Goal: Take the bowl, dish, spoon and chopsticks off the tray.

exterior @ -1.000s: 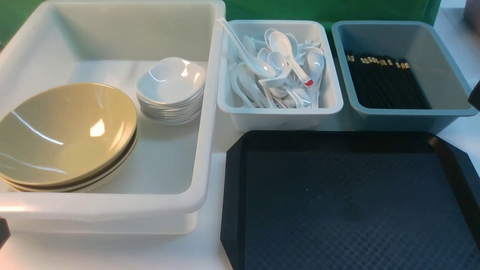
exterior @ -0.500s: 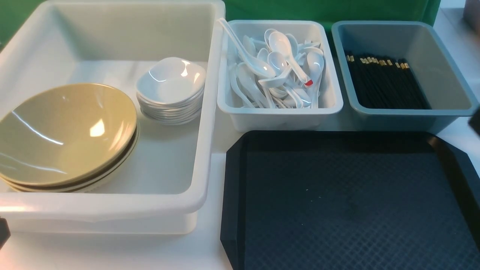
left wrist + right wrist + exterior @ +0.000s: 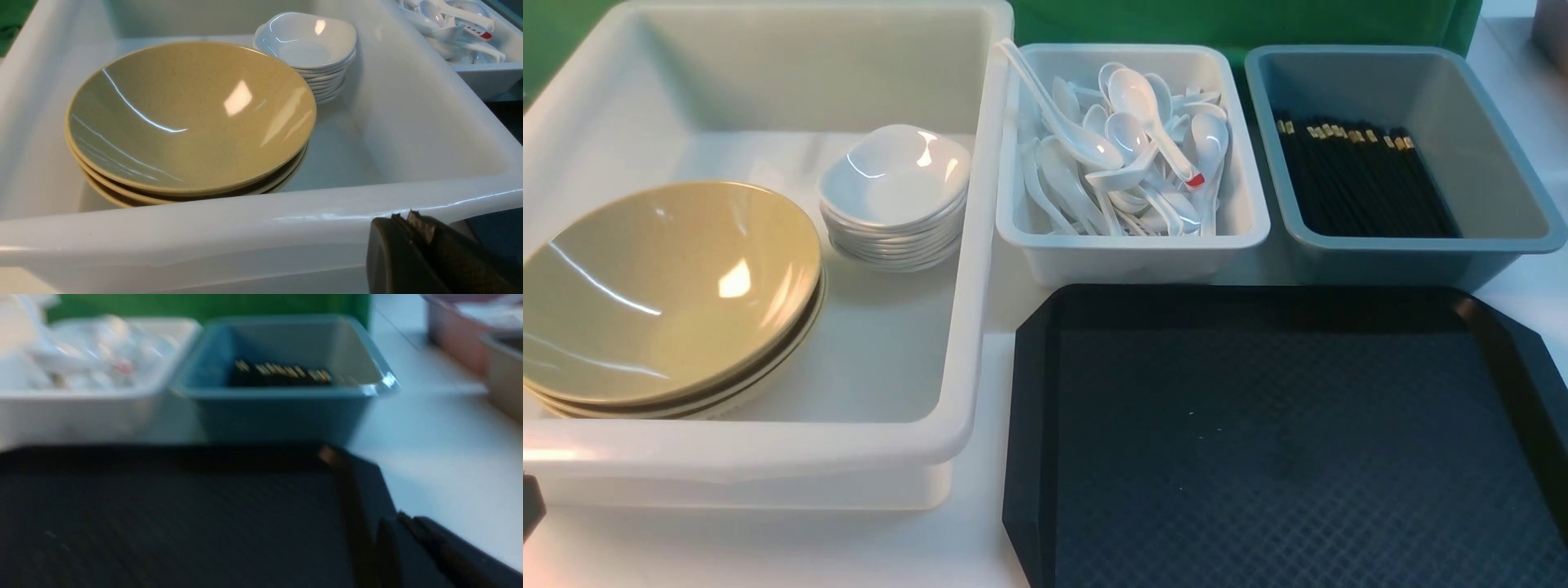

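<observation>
The black tray (image 3: 1290, 457) lies at the front right with nothing on its textured surface. A tan bowl (image 3: 662, 294) tops a stack of like bowls in the large white tub (image 3: 968, 245), beside a stack of white dishes (image 3: 894, 175). Several white spoons (image 3: 1127, 147) fill the small white tub. Black chopsticks (image 3: 1364, 180) lie in the grey-blue tub. My left gripper (image 3: 402, 216) is shut and empty, just outside the big tub's near wall, close to the bowls (image 3: 188, 118). My right gripper (image 3: 402, 518) is shut and empty off the tray's right side.
The small white tub (image 3: 1131, 245) and the grey-blue tub (image 3: 1413, 245) stand side by side behind the tray. The big white tub takes up the left half of the table. In the blurred right wrist view, more containers (image 3: 461, 339) stand at the far right.
The dark tip of my right gripper at the right edge of the front view has drawn back out of that view. Nothing else has moved.
</observation>
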{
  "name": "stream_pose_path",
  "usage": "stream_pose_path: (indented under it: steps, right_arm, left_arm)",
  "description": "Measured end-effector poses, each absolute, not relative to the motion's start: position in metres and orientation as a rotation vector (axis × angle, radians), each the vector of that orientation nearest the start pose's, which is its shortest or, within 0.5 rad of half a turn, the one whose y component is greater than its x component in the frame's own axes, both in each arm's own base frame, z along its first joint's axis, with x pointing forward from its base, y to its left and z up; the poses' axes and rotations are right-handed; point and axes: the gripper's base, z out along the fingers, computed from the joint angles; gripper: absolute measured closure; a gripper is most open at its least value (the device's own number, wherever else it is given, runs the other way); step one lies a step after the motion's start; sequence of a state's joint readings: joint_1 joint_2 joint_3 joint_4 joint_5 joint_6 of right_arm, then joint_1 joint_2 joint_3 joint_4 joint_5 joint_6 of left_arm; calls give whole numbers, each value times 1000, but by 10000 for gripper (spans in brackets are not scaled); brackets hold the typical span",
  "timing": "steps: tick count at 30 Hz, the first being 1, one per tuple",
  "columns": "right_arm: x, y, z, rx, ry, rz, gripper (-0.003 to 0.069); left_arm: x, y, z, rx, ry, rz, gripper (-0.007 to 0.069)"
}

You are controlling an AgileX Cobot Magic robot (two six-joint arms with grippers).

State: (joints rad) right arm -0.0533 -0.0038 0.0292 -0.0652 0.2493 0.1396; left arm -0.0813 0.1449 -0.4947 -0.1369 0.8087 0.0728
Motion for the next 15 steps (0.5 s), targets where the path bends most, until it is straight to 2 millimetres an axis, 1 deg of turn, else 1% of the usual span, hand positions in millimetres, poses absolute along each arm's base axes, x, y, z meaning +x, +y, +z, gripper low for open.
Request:
stream_pose_path:
  steps: [3, 15]
  right_arm:
    - [54, -6, 175, 141, 1817, -27, 614]
    - [53, -6, 175, 128, 1822, -25, 613]
  left_arm:
    - [28, -11, 295, 124, 1938, -165, 636]
    - [27, -11, 295, 124, 1937, -165, 636]
